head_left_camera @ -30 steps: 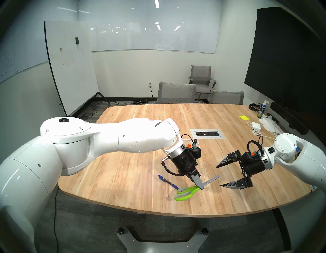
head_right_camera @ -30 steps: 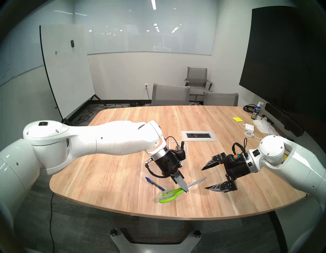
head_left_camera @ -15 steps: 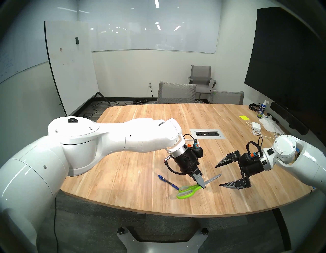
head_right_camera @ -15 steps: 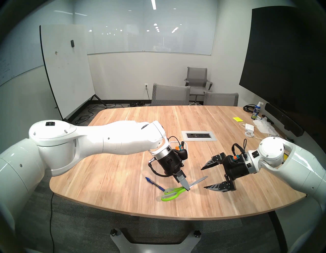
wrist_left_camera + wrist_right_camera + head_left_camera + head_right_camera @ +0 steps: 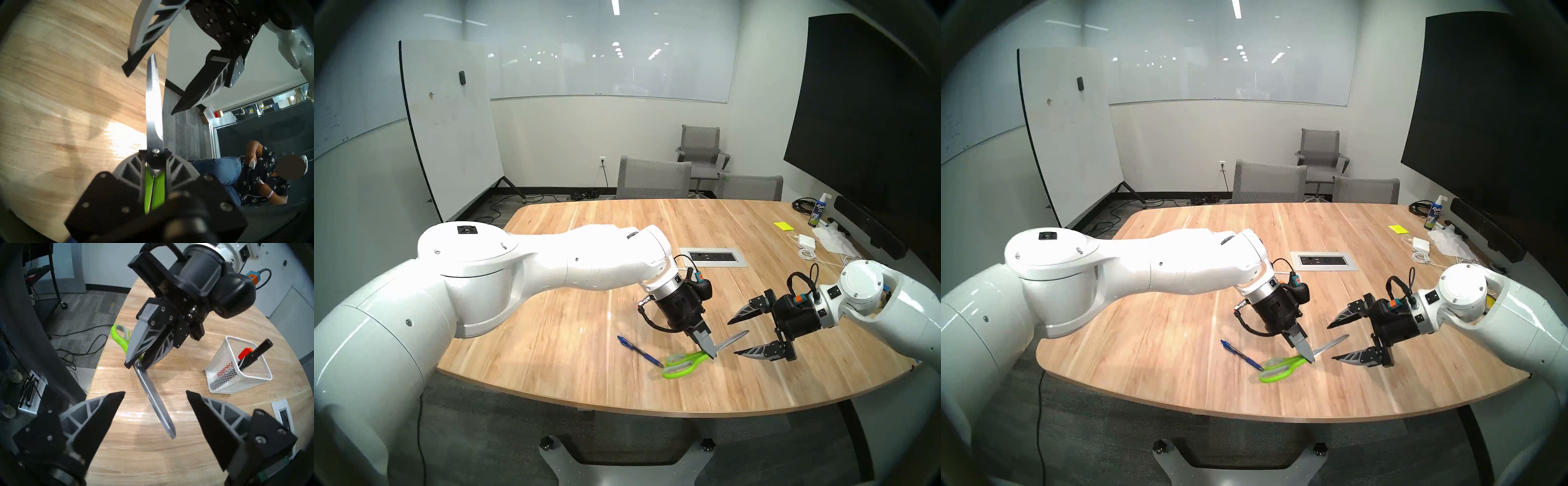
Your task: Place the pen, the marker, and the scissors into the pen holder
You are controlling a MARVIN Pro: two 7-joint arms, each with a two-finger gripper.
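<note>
While the left gripper [image 5: 711,353] clamps the scissors [image 5: 694,359] at the pivot near the tabletop's [image 5: 551,342] near edge, handles hang toward that edge and blades aim at the right gripper [image 5: 733,336], jaws spread, blade tip between its fingers, not touching. Pen [image 5: 640,351] lies just left of the handles. Pen holder [image 5: 237,368] stands further in, bare wood around it.

The scissors [image 5: 694,358] are held in the air by the left gripper near the worktop's [image 5: 551,339] front edge, the pen [image 5: 639,351] just left of them, the pen holder [image 5: 237,368] farther back toward the worktop's middle.
</note>
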